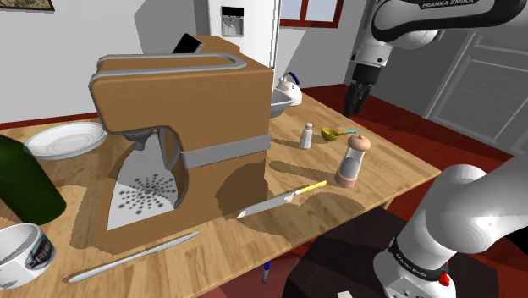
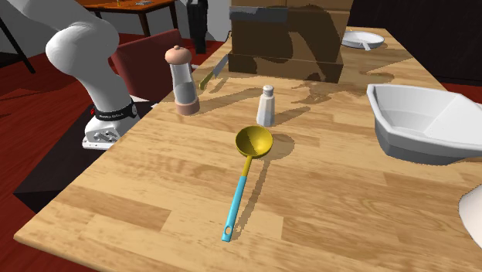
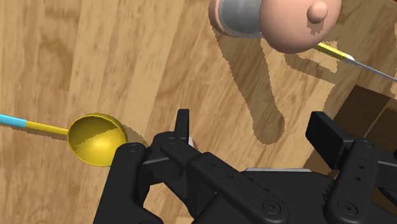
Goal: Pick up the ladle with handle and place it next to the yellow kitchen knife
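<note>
The ladle (image 1: 332, 134) has a yellow bowl and a yellow handle ending in blue. It lies flat on the wooden table (image 1: 398, 173) beside the salt shaker (image 1: 305, 135). In the second exterior view the ladle (image 2: 247, 166) points its blue end toward the camera. The knife (image 1: 283, 200), grey blade and yellow handle, lies in front of the pepper mill (image 1: 351, 159). My gripper (image 1: 354, 106) hangs in the air high above the table, to one side of the ladle, touching nothing. In the wrist view my gripper (image 3: 254, 130) stands open and empty, with the ladle (image 3: 97, 139) off to one side of the fingers (image 3: 182, 124).
A large brown appliance (image 1: 178, 118) takes up the table's middle. Behind it sit a white plate (image 1: 68, 138), a white dish (image 2: 421, 120) and a kettle (image 1: 289, 85). A green bottle (image 1: 25, 182), a cup (image 1: 21, 254) and a long grey utensil (image 1: 135, 256) occupy the shoulder view's left.
</note>
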